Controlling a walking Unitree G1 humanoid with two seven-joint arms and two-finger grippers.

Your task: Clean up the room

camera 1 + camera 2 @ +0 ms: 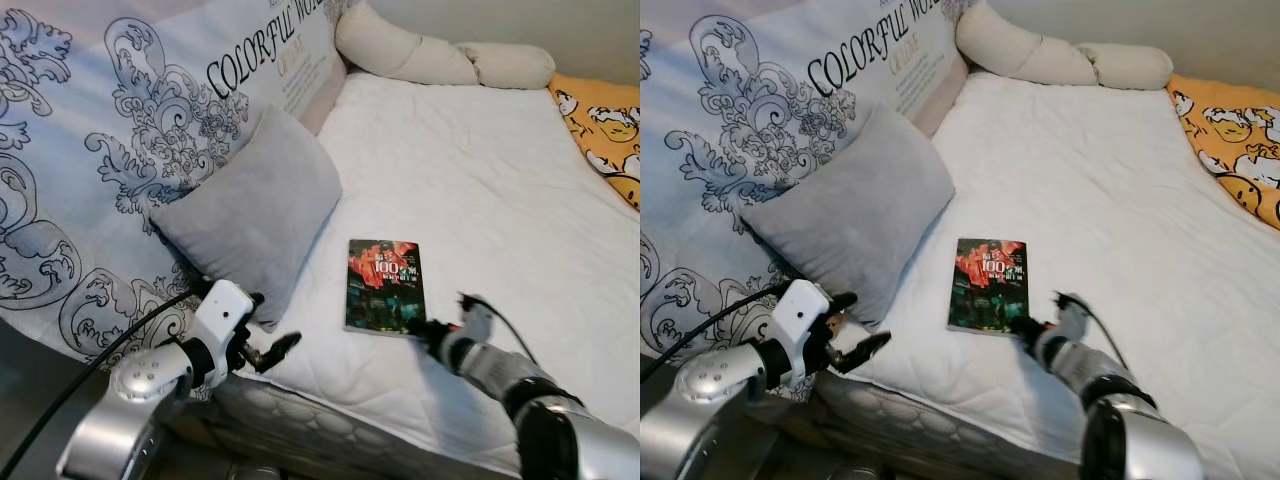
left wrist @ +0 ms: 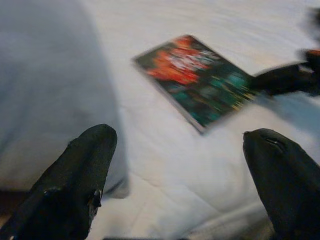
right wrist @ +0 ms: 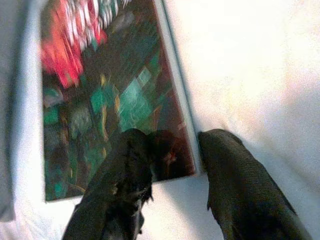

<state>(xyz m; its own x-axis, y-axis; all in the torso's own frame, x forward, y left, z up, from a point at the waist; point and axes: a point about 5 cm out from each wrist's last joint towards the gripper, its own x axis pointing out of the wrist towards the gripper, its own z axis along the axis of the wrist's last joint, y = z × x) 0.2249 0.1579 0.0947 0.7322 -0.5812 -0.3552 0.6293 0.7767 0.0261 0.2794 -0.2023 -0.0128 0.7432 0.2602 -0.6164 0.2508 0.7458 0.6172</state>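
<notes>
One thin paperback book with a dark green-and-red cover and white title lettering (image 1: 385,285) lies flat on the white quilted bed (image 1: 500,190), its long axis running from the near edge toward the far side, just beside one grey square cushion (image 1: 255,215). The right claw (image 3: 172,150), fingers apart, straddles the book's near corner. The left claw (image 2: 180,145) hangs spread wide near the mattress edge.
</notes>
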